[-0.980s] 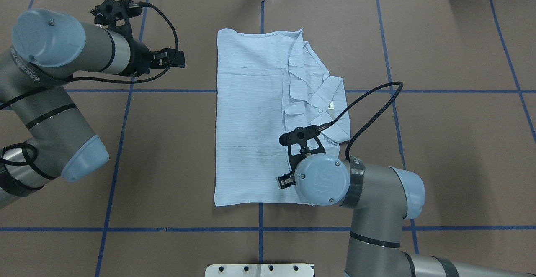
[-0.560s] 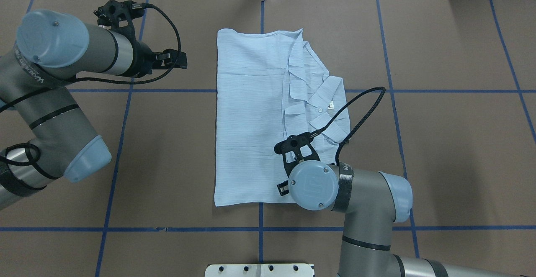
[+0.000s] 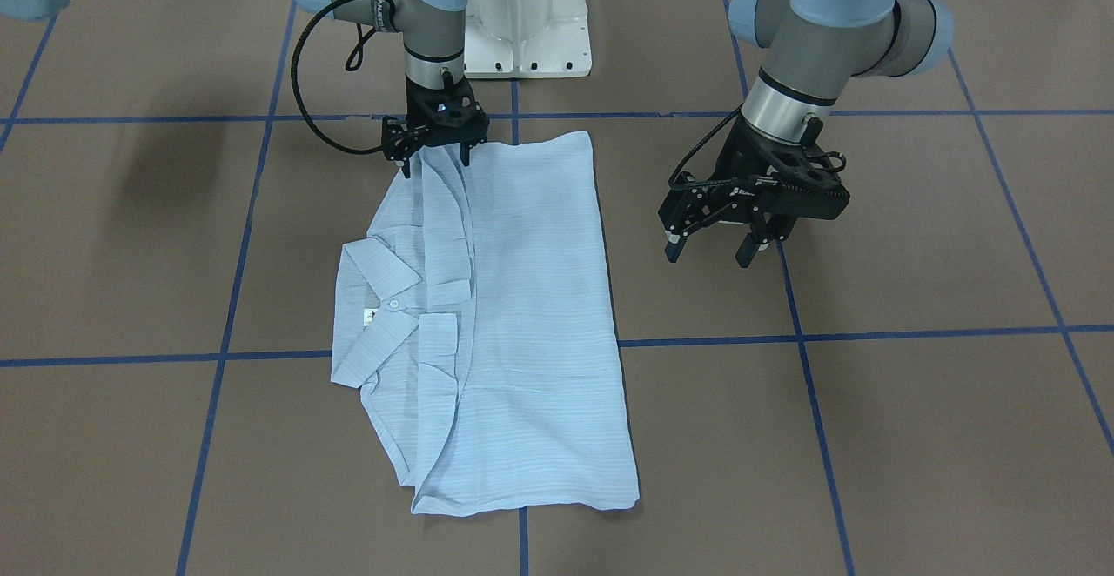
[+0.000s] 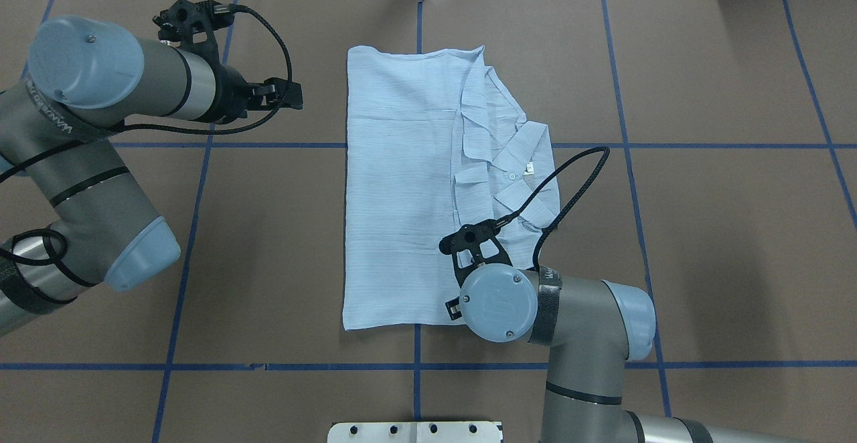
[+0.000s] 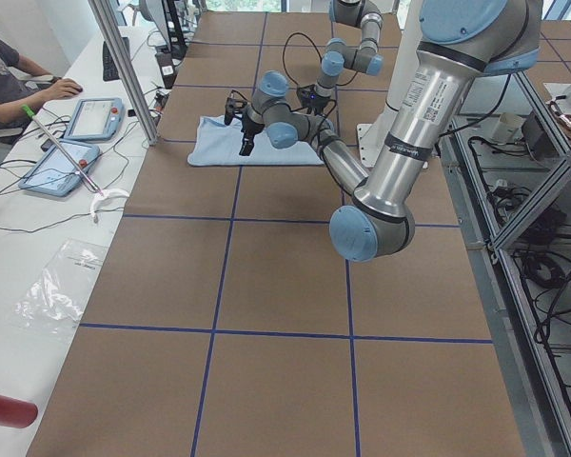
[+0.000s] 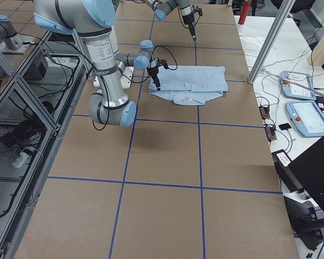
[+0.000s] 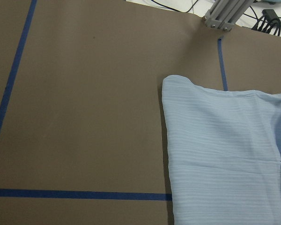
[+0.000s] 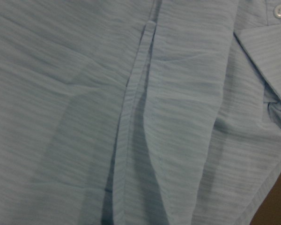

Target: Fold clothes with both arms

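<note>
Jaws spread astride the near edge of the thin light-blue striped shirt (image 3: 531,315), the right black skeletal gripper (image 3: 435,164) should pinch every layer (left black skeletal gripper (image 3: 709,254) hovers spread alongside).

Brown table (image 4: 723,61) gridded with blue tape (image 4: 736,145); white bench (image 5: 19,228) alongside holds two tablets (image 5: 93,119).

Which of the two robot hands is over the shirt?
The right hand: it is down at the edge of the shirt. The left hand hangs beside it, over the table.
</note>
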Controlling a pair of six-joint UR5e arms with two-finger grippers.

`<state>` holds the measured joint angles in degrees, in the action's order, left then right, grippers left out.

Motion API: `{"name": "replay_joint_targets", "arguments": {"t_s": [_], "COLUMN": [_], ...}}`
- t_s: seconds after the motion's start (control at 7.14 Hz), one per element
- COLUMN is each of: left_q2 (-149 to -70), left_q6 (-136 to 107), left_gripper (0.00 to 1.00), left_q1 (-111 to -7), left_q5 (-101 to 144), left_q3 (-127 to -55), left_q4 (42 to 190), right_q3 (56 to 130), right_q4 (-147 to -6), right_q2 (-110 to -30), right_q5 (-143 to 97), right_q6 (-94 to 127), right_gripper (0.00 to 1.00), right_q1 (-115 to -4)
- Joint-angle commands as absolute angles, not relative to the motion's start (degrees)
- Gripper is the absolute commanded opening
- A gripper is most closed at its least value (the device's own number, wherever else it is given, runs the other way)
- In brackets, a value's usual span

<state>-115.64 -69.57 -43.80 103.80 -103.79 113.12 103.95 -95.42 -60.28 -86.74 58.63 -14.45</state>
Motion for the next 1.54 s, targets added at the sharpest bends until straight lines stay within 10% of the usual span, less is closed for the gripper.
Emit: {"name": "replay_joint_targets", "arguments": {"t_s": [0.0,1.12,1.4], "left_q2": [-115.7,-116.7,-116.7], "left_q6": [-69.6,-70.2,-69.8], "left_gripper": [1.00,1.00,1.00], "left_q1": [-43.7,-41.6,-41.7], "left_q5": [103.8,103.7,103.7], "left_q3": [-103.7,-103.7,-103.7], "left_q4": [113.2,113.1,113.2], "right_q3": [103.9,120.0,118.0], "right_q4": [-95.6,-96.5,-96.3], "right_q2": [-60.9,-83.6,-75.1], "right_q5": [-86.8,-90.3,-90.2], "right_q6": [58.5,53.0,52.6], "right_gripper": [1.00,1.00,1.00], "right_q1": [-14.7,-21.0,-24.5]}}
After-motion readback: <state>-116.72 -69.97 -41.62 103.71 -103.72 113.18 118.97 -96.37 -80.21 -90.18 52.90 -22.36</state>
